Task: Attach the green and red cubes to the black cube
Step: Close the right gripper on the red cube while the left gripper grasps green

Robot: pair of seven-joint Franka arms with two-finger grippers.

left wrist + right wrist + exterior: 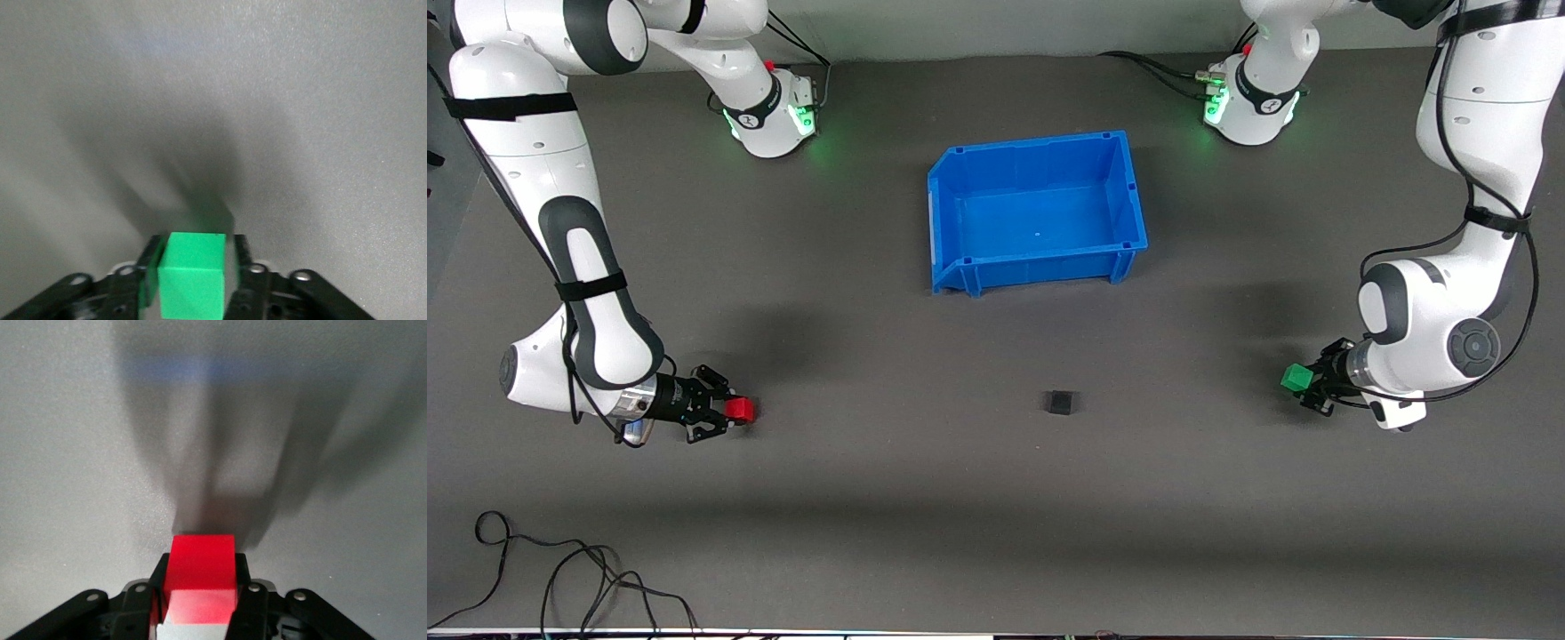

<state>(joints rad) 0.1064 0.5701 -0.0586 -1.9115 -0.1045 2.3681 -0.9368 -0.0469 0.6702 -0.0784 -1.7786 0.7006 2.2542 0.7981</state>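
Between the two arms, on the dark grey surface (996, 498), sits the black cube (1060, 403), nearer the front camera than the blue bin (951, 222) and apart from both coloured cubes. Well off from the black cube, toward the right arm's end of the surface, the right pincer (734, 410) is clamped on the red cube (740, 409); the right wrist view shows its two fingers (161, 587) pressed against the cube's sides, with bare surface ahead of it. Well off from the black cube toward the left arm's end, the left pincer (1303, 380) is closing on the green cube (1296, 378), the fingers (241, 257) flanking it in the left wrist view.
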